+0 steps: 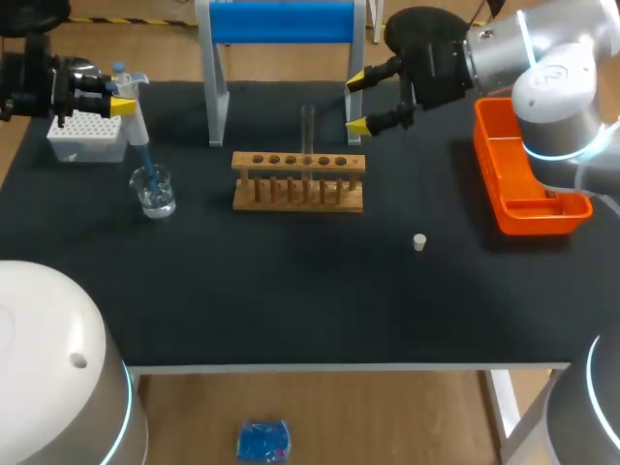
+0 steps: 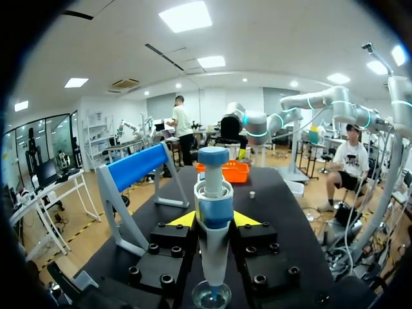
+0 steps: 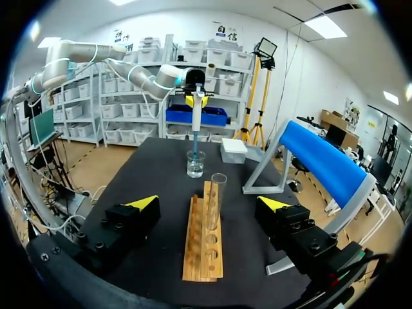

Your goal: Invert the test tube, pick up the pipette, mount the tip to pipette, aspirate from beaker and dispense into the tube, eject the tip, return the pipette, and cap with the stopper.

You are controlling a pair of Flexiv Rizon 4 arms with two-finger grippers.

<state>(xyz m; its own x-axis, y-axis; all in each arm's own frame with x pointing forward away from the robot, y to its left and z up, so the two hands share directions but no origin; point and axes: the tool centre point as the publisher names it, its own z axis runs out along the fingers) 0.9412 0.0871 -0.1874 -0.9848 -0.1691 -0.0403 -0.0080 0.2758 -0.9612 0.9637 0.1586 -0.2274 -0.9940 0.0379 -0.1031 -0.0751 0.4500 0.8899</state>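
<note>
Blue-tipped pipette [image 1: 140, 131] stands upright, tip down in beaker [image 1: 154, 191].

Lab bench, wet-chemistry kit — wooden test-tube rack [image 1: 298, 181], glass beaker [image 1: 154, 191], pipette [image 1: 140, 131], white tip box [image 1: 85, 138] — black tabletop [image 1: 291, 291]

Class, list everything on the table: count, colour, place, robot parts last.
rack: one, wooden, mid-table
test tube: one, clear, upright in rack
beaker: one, clear, left of rack
pipette: one, white-blue, tip in beaker
tip box: one, white, back left
stopper: one, white, front right of rack
tray: one, orange, right edge
stand: one, blue-grey, behind rack
left end effector: one, yellow-tipped, shut on pipette
right end effector: one, yellow-tipped, open, behind rack's right end
</note>
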